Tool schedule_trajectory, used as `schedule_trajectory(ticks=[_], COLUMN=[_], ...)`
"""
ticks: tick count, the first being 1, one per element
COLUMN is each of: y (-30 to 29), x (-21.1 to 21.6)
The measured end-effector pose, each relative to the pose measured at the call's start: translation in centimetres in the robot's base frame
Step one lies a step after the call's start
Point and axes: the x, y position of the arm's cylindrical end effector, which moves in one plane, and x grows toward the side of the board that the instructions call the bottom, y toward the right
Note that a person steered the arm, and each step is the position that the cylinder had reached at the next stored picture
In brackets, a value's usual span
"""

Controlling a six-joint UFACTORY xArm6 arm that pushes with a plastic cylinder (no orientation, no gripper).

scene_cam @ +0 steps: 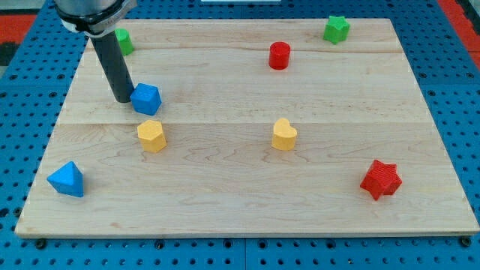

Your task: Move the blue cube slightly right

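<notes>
Fingers: we see none, so whether anything is spread or pressed together does not arise; our arm ends in a straight dark rod. My tip [122,99] sits in the upper left of the frame, down on the wooden worktop [225,202], just at the left side of the blue cube [147,98]. Tip and cube look to be touching, or very nearly; we cannot tell which.

Blue cube: upper left of the frame, tilted so one corner faces us, with the rod leaning up and leftward from it toward the top edge.

Just below the cube, near but apart from it, stands a yellow block [151,136] of roughly hexagonal shape. A green block [124,41] sits behind the rod at the top left, partly hidden, shape unclear.

Lower left corner of the frame: a blue block [67,179] of pyramid-like form, well apart from the cube.

Centre of the frame, a little right: a yellow heart [283,134]. Above it, near the top: a red cylinder [279,55]. Top right: a green star [337,29]. Lower right: a red star [381,179].

Around the worktop we note a blue perforated base [450,90].
</notes>
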Motion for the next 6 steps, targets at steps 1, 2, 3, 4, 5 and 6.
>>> schedule_trajectory(ticks=[1,2,3,4,5,6], y=[-0.1,0.4,1.0,1.4,3.7,4.1], x=[2.2,4.5,2.7,-0.7,-1.4,1.1])
